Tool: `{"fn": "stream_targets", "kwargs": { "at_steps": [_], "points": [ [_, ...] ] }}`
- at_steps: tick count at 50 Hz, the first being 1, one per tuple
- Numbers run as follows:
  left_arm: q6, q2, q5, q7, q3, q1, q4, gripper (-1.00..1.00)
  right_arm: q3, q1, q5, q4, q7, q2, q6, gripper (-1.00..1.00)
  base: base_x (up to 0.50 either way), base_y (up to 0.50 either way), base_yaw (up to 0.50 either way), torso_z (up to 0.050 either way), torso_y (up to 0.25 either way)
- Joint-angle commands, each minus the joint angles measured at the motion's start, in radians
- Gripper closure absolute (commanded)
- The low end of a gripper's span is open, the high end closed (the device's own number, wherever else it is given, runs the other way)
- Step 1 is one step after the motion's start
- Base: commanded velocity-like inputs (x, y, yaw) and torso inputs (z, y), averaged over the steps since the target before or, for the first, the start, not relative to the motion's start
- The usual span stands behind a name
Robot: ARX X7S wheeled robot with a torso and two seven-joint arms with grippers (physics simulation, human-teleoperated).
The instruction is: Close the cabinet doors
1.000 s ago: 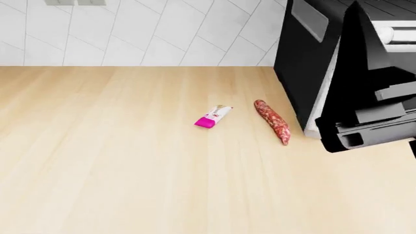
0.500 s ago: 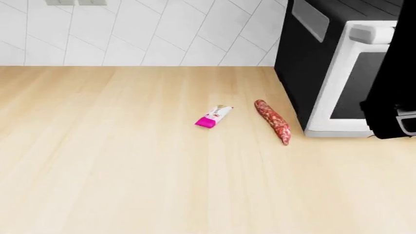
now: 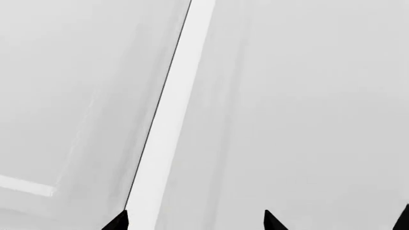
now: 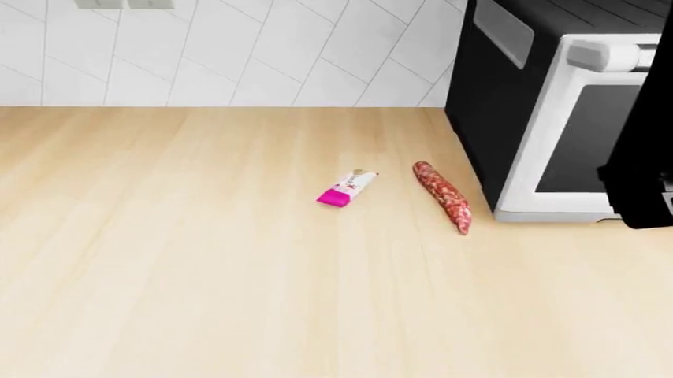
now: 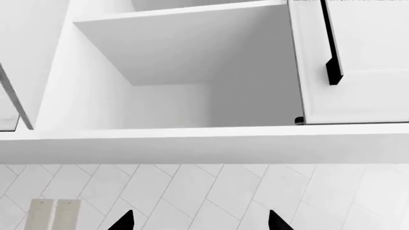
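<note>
In the right wrist view the white wall cabinet [image 5: 191, 139] stands open, its inside and a shelf [image 5: 191, 43] showing. A white door [image 5: 364, 72] with a black handle [image 5: 331, 48] is at one side, and another door's edge [image 5: 14, 98] at the other. My right gripper [image 5: 199, 221] is open and empty, below the cabinet in front of the tiled wall. The left wrist view is filled by white cabinet panels [image 3: 307, 105] with a bright edge strip [image 3: 172, 115] close up. My left gripper [image 3: 195, 221] is open, with nothing between its fingertips.
In the head view a wooden counter [image 4: 189, 260] carries a pink-and-white wrapped bar [image 4: 345, 189] and a salami [image 4: 442, 195]. A black-and-white microwave [image 4: 537, 102] stands at the back right. My right arm's dark link [image 4: 644, 157] crosses the right edge. A wall outlet [image 5: 54, 213] sits under the cabinet.
In the head view my right arm has swung away from in front of the microwave towards the right edge, uncovering its door. The counter items have not moved.
</note>
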Motion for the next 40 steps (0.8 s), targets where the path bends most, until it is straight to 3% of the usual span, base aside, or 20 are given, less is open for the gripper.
{"fn": "stream_targets", "kwargs": {
  "at_steps": [1,10,22,40],
  "points": [
    [0.038,0.128,-0.233,0.084,0.104,0.035,-0.023,-1.0,-0.016,0.008,-0.011,-0.002,-0.017,0.018,-0.007,-1.0,0.0,0.0,0.0,0.0,0.0],
    [0.042,0.153,-0.245,0.084,0.116,0.03,-0.027,-1.0,-0.002,0.008,-0.001,-0.002,-0.029,0.027,0.001,-1.0,0.0,0.0,0.0,0.0,0.0],
    [0.054,0.173,-0.248,0.092,0.134,0.023,-0.04,-1.0,0.152,0.002,0.106,-0.002,-0.091,0.078,0.073,-1.0,0.0,0.0,0.0,0.0,0.0],
    [0.075,0.232,-0.279,0.101,0.169,0.019,-0.107,-1.0,0.24,-0.059,0.121,-0.002,-0.119,0.11,0.091,-1.0,0.0,0.0,0.0,0.0,0.0]
  ]
}}
